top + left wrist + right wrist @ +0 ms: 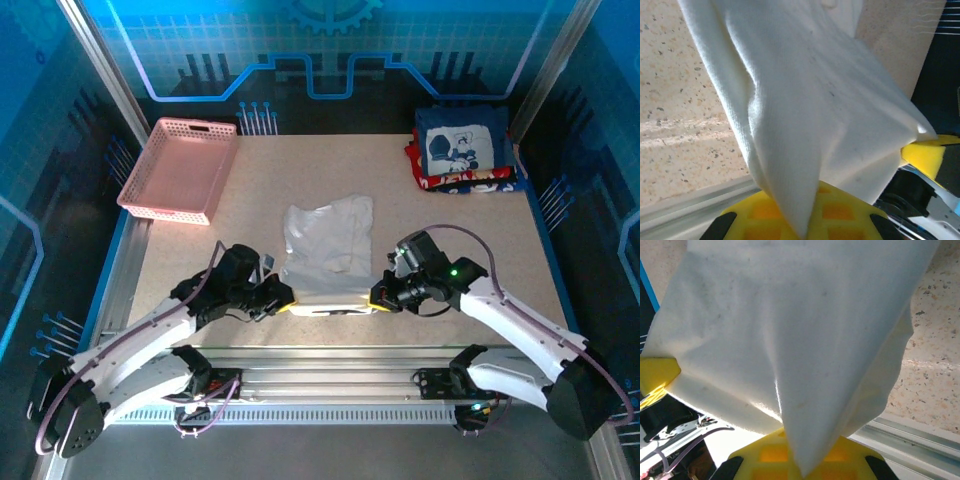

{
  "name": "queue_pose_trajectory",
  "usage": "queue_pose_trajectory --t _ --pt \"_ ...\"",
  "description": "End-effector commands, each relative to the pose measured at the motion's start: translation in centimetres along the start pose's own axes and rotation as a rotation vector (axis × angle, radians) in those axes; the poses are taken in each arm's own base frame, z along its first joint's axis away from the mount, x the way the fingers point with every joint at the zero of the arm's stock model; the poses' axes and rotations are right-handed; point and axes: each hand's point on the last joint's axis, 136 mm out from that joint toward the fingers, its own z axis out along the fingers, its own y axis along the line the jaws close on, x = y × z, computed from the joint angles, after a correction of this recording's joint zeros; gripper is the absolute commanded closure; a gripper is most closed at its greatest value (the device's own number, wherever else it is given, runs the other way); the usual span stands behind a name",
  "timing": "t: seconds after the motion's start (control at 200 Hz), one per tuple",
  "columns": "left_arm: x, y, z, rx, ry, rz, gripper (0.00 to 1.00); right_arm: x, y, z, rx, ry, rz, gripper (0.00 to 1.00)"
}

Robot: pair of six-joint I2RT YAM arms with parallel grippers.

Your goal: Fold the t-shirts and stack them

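Pink plastic lattice basket (178, 168): upper left of the frame, resting on the far left corner of the desk (480, 250). Desk surface: beige, speckled. Aluminium rails (330, 382) span the lower edge. Blue patterned panels (420, 30) enclose the upper frame.

Matt white knit cloth t-shirt (330, 240); speckled matt table (470, 250); pink plastic lattice basket (180, 172)

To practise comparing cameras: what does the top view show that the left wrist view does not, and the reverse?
Top, not left wrist: the pink basket at far left and the folded stack at far right. Left wrist, not top: the yellow gridded pad of the left fingers, with cloth pinched on it. Both: the white shirt and the speckled table.
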Motion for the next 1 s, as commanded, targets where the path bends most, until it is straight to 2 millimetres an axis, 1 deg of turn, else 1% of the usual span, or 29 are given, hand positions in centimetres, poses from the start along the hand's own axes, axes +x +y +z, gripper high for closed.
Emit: queue_pose_trajectory --t 0.0,0.055,0.065,0.075,0.09,0.17,0.24,0.345,0.435,0.6,0.67,0.75,0.9,0.995 --pt "0.3 0.9 -0.7 -0.058 -0.008 -0.073 1.00 -0.4 0.5 -0.9 0.041 -0.019 0.019 1.00" --pt "0.0 -0.1 -0.9 -0.043 -0.002 -0.073 1.00 -1.2 1.6 -1.5 0.041 -0.027 -0.010 1.00" --pt "0.0 -0.3 -0.9 -0.039 -0.001 -0.073 1.00 -1.3 1.6 -1.5 0.046 -0.024 -0.013 1.00" --pt "-0.1 -0.5 -1.0 -0.036 0.000 -0.074 1.00 -1.7 2.1 -1.8 0.039 -0.032 -0.024 1.00" --pt "-0.3 -0.7 -1.0 -0.031 0.000 -0.076 1.00 -2.0 2.5 -2.0 0.038 -0.035 -0.032 1.00" --pt "-1.4 -2.3 -0.9 0.010 0.007 -0.091 1.00 -3.9 3.9 -2.7 0.030 -0.045 -0.054 1.00" --pt "-3.0 -3.3 -0.9 0.043 0.006 -0.114 1.00 -5.9 5.0 -3.2 0.017 -0.061 -0.070 1.00" --pt "-6.1 -4.5 -1.4 0.081 -0.012 -0.130 1.00 -9.0 6.2 -3.5 -0.009 -0.061 -0.071 1.00" --pt "-8.7 -5.3 -1.4 0.101 -0.011 -0.136 1.00 -11.8 6.8 -3.4 -0.018 -0.059 -0.069 1.00" --pt "-13.6 -6.3 -0.3 0.126 0.000 -0.150 1.00 -16.7 6.5 -2.3 -0.027 -0.044 -0.033 1.00" --pt "-15.4 -6.4 0.2 0.123 0.007 -0.156 1.00 -18.6 5.9 -1.0 -0.034 -0.019 -0.003 1.00" --pt "-17.4 -6.4 0.9 0.128 0.014 -0.163 1.00 -20.2 5.3 0.5 -0.039 0.008 0.027 1.00" --pt "-20.8 -4.9 2.8 0.115 0.024 -0.201 1.00 -22.8 4.1 2.8 -0.035 0.034 0.071 1.00" --pt "-22.6 -3.6 4.1 0.109 0.036 -0.231 1.00 -24.7 3.2 3.9 -0.035 0.045 0.103 1.00"
